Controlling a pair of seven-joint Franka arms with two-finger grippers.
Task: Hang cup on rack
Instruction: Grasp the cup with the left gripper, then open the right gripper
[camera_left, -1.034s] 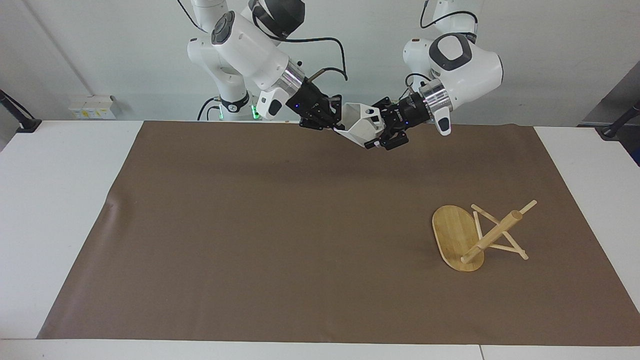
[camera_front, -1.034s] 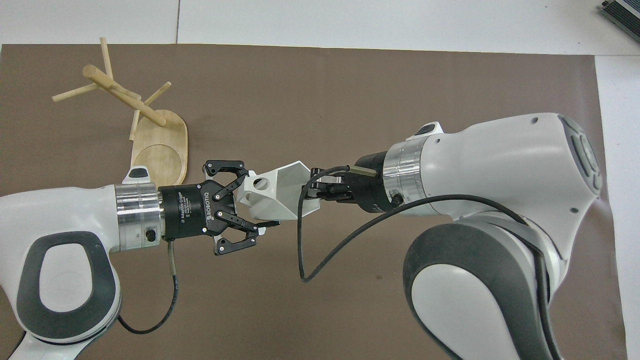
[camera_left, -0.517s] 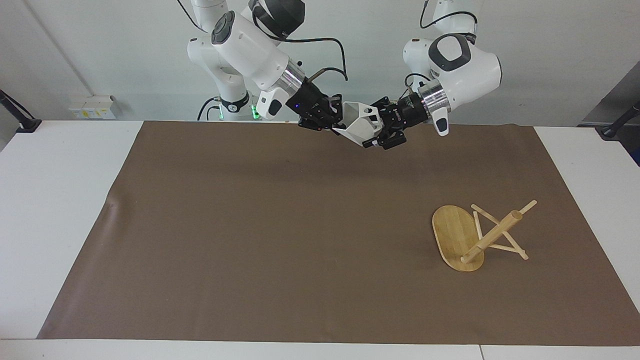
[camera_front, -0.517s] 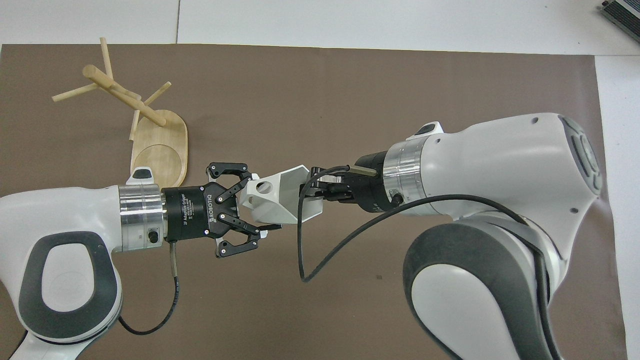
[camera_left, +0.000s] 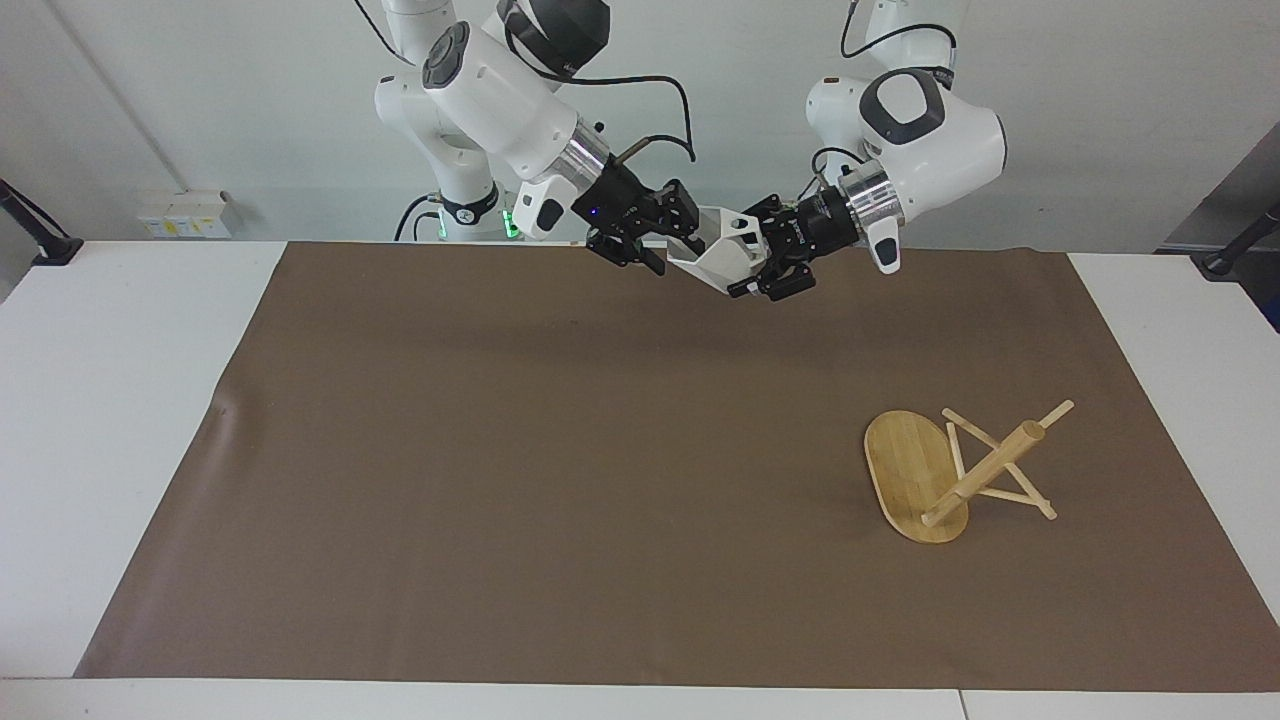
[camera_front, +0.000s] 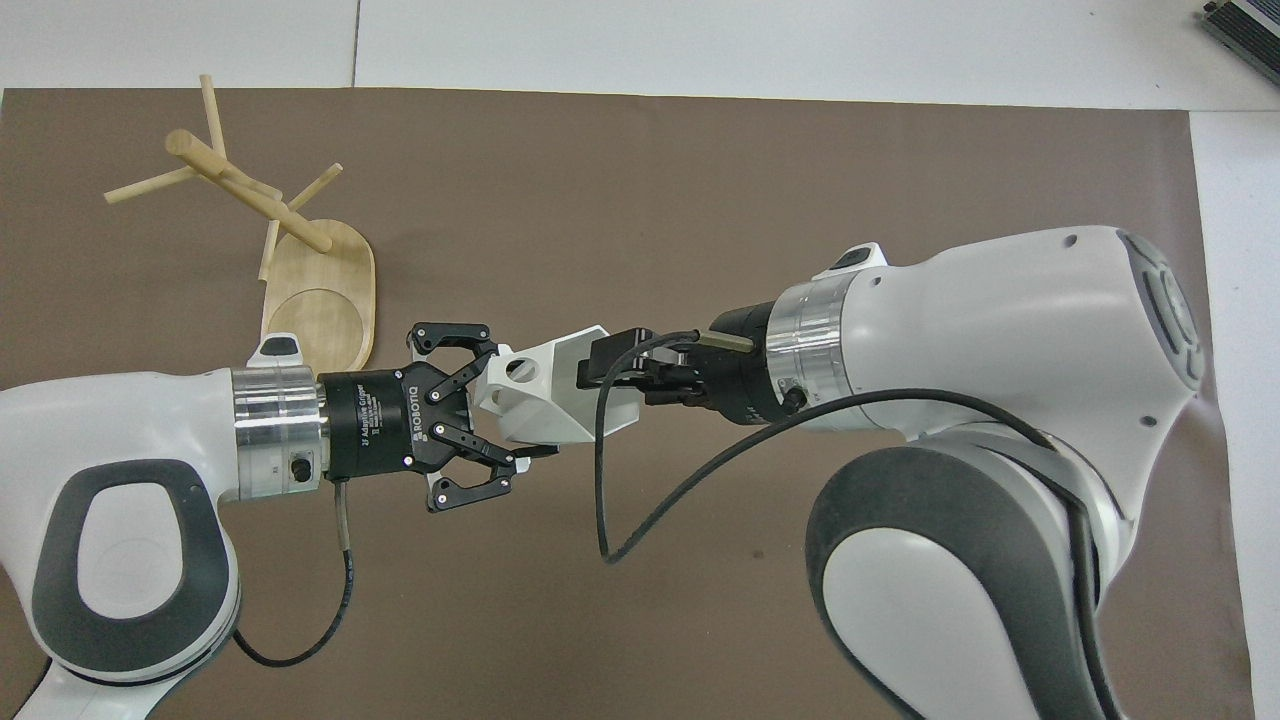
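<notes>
**Mia:** Now the right gripper has spread its fingers, where a second ago they pinched the rim of the cup. It sits right at the cup's open mouth and looks like it has let go.

**Ben:** Who has the cup, then?

**Mia:** The left gripper does. Its fingertips are squeezed on the cup's handle end, the blocky part with the round hole. You can see that best from above, where the left gripper is clamped on the cup.

**Ben:** Where is the cup?

**Mia:** Up in the air, between the two grippers, over the brown mat at the robots' end of the table.

**Ben:** And the rack?

**Mia:** The rack is standing up. It is on its flat base on the mat, toward the left arm's end, well apart from the cup. Its post is upright and its pegs stick out.

**Ben:** So how much is done?

**Mia:** The cup has been passed from one arm to the other, it seems. It is not hung yet. I think the handle must go over a peg.
</notes>
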